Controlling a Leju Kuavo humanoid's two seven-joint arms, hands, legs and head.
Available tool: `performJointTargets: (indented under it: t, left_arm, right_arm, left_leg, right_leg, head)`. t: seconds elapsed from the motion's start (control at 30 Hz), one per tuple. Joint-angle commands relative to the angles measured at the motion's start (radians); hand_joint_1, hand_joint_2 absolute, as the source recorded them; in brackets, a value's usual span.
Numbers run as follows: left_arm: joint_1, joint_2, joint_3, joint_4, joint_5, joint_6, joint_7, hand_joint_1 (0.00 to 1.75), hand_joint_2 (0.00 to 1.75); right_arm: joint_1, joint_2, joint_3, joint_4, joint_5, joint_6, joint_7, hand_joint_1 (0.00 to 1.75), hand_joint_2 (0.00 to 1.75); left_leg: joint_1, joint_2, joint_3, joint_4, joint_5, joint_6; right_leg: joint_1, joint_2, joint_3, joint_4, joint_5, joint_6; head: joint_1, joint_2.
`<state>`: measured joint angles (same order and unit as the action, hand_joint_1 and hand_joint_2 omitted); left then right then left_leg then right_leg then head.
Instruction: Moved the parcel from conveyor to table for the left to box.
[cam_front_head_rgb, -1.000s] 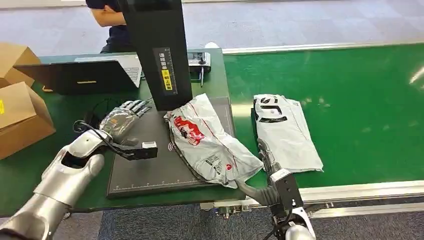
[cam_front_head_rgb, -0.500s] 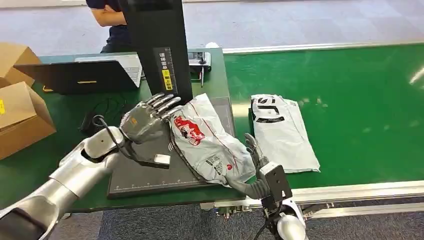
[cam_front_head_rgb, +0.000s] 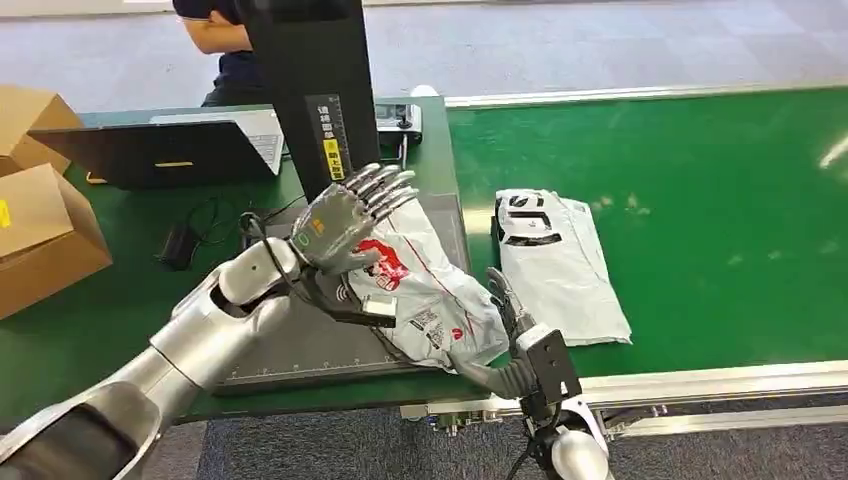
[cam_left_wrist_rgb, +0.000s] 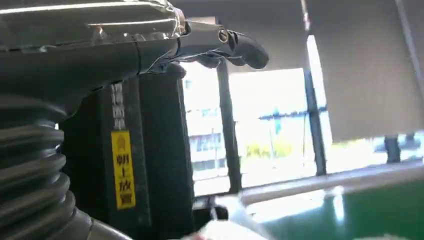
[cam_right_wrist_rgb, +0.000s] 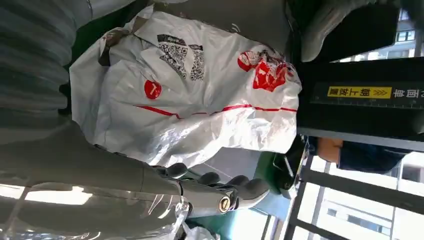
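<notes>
- Parcel (cam_front_head_rgb: 425, 290): lies on dark mat (cam_front_head_rgb: 300, 345) on desk (cam_front_head_rgb: 120, 300), off conveyor (cam_front_head_rgb: 700, 220), within the left's reach.
- Left robot hand (cam_front_head_rgb: 345, 220): hovers above parcel, fingers spread, grasping nothing.
- Right robot hand (cam_front_head_rgb: 505, 305): released, beside parcel's edge; touching or not, cannot tell.
- Second parcel (cam_front_head_rgb: 555, 260): waits on conveyor.

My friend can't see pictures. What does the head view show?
A silver robot's left hand, fingers spread, hovers over a white-and-red parcel lying on a dark mat on a green table. Its right hand is beside the parcel; another white parcel lies on the green conveyor.
</notes>
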<state>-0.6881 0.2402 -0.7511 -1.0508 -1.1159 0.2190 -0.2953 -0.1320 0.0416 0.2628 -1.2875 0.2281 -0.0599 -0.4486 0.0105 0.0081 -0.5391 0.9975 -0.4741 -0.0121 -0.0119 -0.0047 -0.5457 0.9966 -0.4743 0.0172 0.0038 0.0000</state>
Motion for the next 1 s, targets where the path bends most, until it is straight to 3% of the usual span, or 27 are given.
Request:
performJointTargets:
  t: [0.03,0.13,0.5,0.77,1.0]
  left_arm:
    - [-0.334,-0.159,-0.066,0.528,0.079,-0.350,0.001,0.00,1.75]
    - [-0.352,-0.146,-0.068,0.550,0.117,-0.469,-0.005,0.00,1.75]
    - [-0.362,-0.127,-0.138,0.552,0.205,-0.627,-0.125,0.00,1.75]
    - [-0.279,-0.114,-0.220,0.512,0.247,-0.588,-0.192,0.00,1.75]
    - [-0.229,-0.180,-0.319,0.582,0.287,-0.622,-0.162,0.00,1.75]
  right_arm:
    - [0.024,0.009,-0.018,0.003,0.027,-0.005,0.015,0.00,1.75]
    - [0.013,0.017,-0.021,0.013,0.033,0.002,0.026,0.00,1.75]
    - [-0.010,0.020,-0.006,0.040,0.027,0.003,0.026,0.00,1.75]
    - [-0.028,0.021,0.003,0.062,0.012,-0.004,0.021,0.00,1.75]
    - [-0.071,0.039,0.016,0.103,0.004,-0.007,0.019,0.00,1.75]
  left_leg:
    - [0.001,-0.007,-0.005,0.002,0.003,0.001]
    - [0.001,-0.003,-0.003,0.001,0.002,0.001]
    - [0.000,-0.001,-0.003,0.001,0.002,0.001]
    - [0.000,0.000,-0.001,-0.002,0.002,0.001]
    - [0.000,0.000,-0.001,-0.003,0.003,0.001]
  right_leg:
    - [0.001,-0.006,-0.002,0.000,0.002,-0.001]
    - [0.000,-0.002,-0.002,0.001,0.002,-0.001]
    - [0.001,0.000,-0.003,0.001,0.003,-0.001]
    - [0.000,0.001,0.000,-0.001,0.003,-0.001]
    - [0.000,0.001,0.000,-0.002,0.004,-0.001]
  head:
    - [0.000,0.000]
    - [-0.001,0.000]
    - [-0.001,0.000]
    - [0.000,0.000]
    - [0.000,0.000]
